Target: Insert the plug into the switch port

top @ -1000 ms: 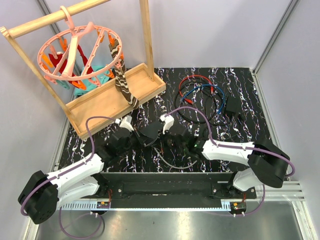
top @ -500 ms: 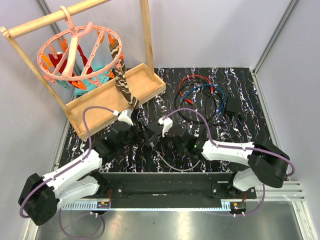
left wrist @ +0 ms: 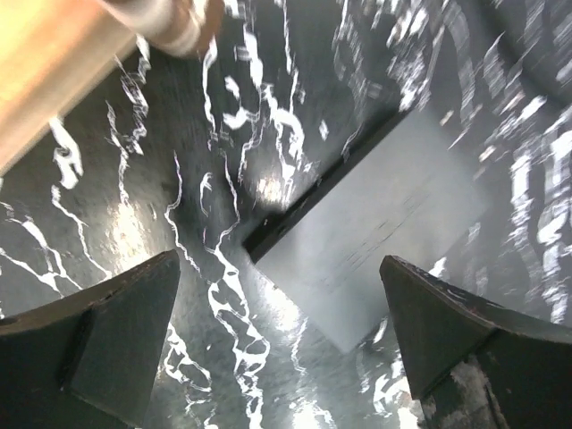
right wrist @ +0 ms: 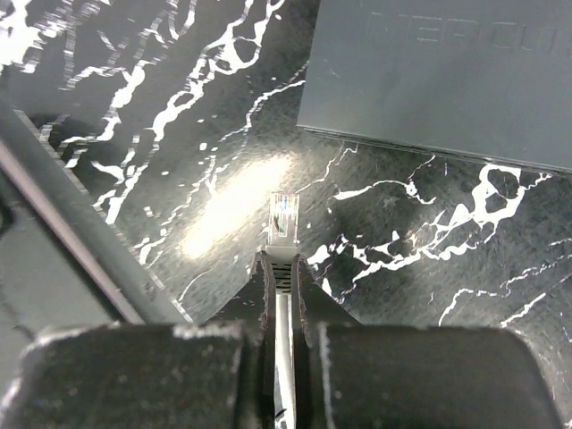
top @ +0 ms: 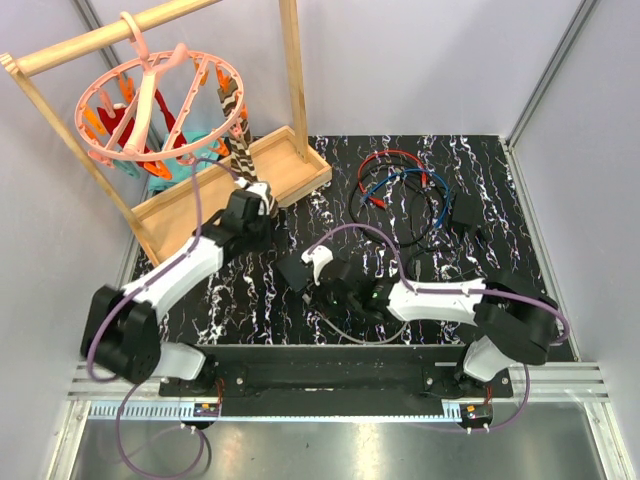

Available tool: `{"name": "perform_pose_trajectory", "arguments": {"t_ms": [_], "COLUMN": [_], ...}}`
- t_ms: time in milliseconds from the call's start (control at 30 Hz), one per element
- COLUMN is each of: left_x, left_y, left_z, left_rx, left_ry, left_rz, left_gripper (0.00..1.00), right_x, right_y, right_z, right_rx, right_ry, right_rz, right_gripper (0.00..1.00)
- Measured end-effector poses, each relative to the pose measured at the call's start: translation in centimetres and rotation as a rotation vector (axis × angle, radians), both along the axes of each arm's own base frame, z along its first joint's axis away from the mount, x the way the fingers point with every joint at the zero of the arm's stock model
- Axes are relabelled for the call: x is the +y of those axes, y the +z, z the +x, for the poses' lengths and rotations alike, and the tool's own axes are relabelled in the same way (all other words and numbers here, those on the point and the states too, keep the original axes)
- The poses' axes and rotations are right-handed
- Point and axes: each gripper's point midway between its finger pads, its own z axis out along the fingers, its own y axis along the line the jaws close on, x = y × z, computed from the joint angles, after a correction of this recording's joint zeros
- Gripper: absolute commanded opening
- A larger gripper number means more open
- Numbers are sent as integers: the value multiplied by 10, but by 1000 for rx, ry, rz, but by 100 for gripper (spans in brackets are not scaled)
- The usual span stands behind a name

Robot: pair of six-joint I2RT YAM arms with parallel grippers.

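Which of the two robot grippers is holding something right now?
The right gripper: it pinches a clear cable plug just short of the black switch. The left gripper gapes open and empty.

**Switch box mid-table, plug just short of it**

On the table [top: 500, 180], the switch box [top: 293, 270] lies near the middle, toward the near edge. The wooden tray [top: 285, 170] sits at eleven o'clock from it, with the peg hanger [top: 145, 95] hung above the tray. The coil of cables [top: 400, 190] lies at two o'clock of the box, with the adapter block [top: 465, 212] at the coil's three o'clock. The left gripper [left wrist: 277, 264] is beside the tray's near edge, at eleven o'clock of the box. The plug [right wrist: 284, 217] sits between the fingers of the right gripper [right wrist: 284, 259], at four o'clock of the box and apart from it.
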Motion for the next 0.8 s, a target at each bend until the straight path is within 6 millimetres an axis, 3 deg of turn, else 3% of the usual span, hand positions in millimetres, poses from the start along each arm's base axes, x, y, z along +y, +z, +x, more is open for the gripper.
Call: {"name": "perform_pose_trajectory", "arguments": {"t_ms": [100, 233, 533, 800], "left_x": [-2, -5, -9, -10], "left_y": [-23, -39, -65, -77], "left_z": [-3, -2, -9, -19], "left_rx": [87, 150, 247, 316], "left_ry": [-42, -78, -116, -120], "left_rz": [46, 78, 91, 84], "left_gripper": [99, 99, 95, 91], "right_x": [4, 10, 23, 21], "right_y": [-11, -23, -35, -39], "right_z": [3, 8, 19, 26], "right_rx": [-9, -28, -84, -110], "right_ry": [0, -6, -10, -41], "right_rz": [-39, -87, -151, -191], "right_gripper": [0, 0, 0, 0]}}
